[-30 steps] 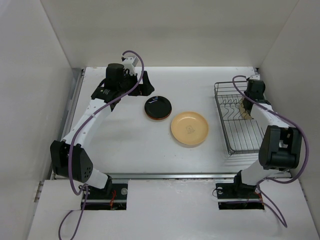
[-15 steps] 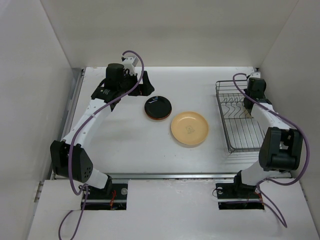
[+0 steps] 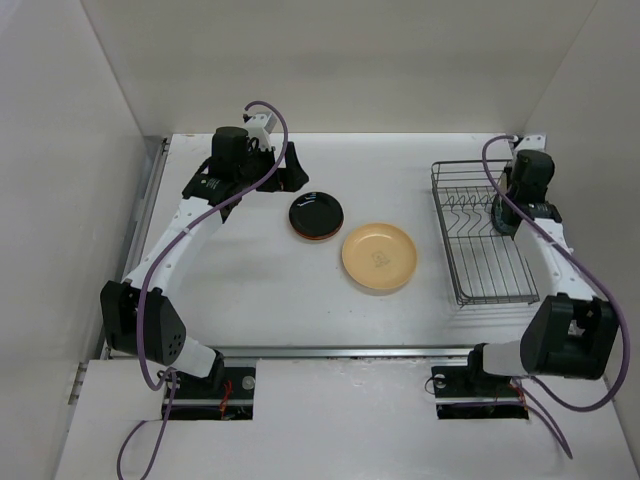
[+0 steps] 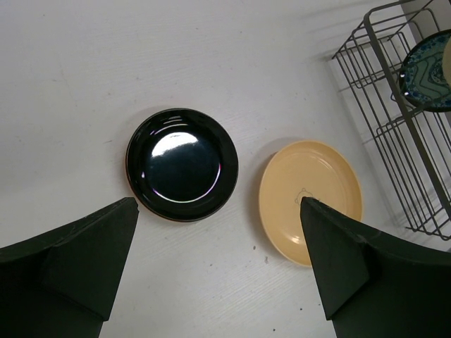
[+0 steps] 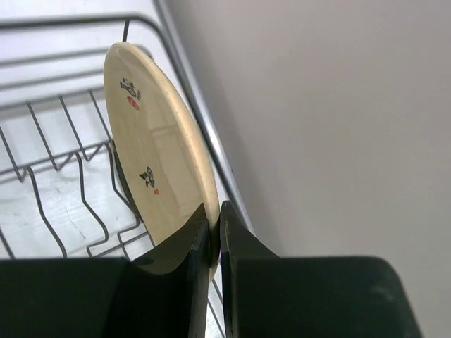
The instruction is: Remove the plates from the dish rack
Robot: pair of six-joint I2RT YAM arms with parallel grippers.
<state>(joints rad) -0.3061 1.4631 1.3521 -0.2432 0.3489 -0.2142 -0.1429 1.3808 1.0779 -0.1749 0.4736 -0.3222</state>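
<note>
- Right now the right gripper is clamped on the lower rim of the cream plate, which stands on edge above the dish rack, close to the side wall.
- The left gripper hangs spread wide and empty over the table. Below it, a dark plate sits stacked on an orange-red plate, with the tan-yellow plate just beside them.
- A blue-patterned plate shows at the rack in the left wrist view (whether it sits between prongs I cannot tell).
- The step in hand looks like lifting the cream plate out and carrying it to the table.
- To do it well, raise the plate straight up until its edge is clear of the wire prongs and the rack's top rail, then swing left, away from the wall.
- The pinch is only on the rim, so a slow, level move would limit swinging or slipping.
- Tilt the plate flat just above the table or the stack before letting go.
</note>
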